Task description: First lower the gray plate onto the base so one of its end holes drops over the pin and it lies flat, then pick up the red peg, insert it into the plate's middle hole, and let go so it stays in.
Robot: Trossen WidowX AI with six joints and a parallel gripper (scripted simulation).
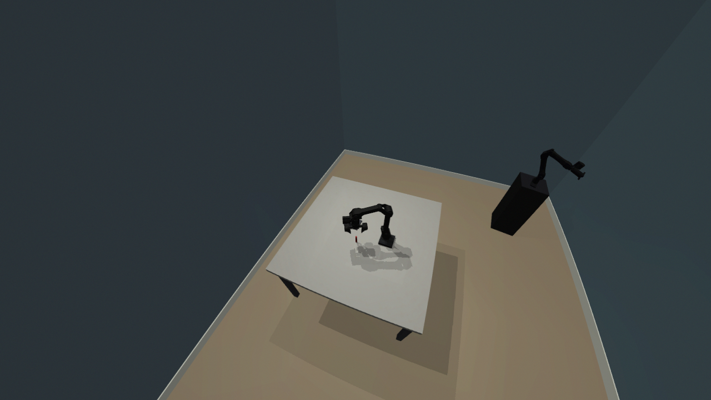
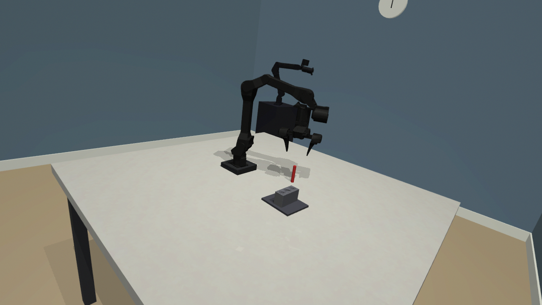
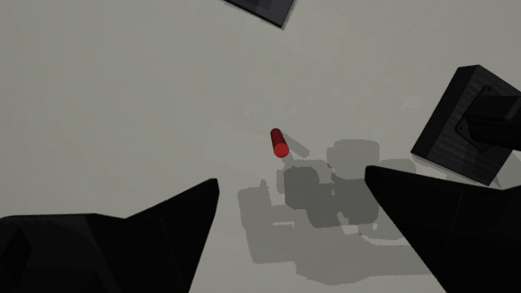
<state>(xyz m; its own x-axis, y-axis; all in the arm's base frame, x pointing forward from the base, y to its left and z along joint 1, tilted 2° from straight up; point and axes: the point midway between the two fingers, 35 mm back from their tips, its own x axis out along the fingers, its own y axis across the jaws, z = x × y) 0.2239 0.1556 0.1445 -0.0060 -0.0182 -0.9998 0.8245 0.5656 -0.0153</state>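
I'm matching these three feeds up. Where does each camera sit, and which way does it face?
Top: high in the room, looking down at the table; whole arm shows.
Exterior: beyond a table corner, facing the arm, red peg and gray plate on its base.
Wrist: above the open gripper, looking down; both fingers show.
All three share the peg.

- Arm (image 2: 246,102): matte black throughout, slim jointed links, square flat mounting foot.
- End effector (image 2: 297,150): two black fingers tapering to sharp points.
- Behind the end effector: a stubby black cylindrical housing (image 2: 320,114).
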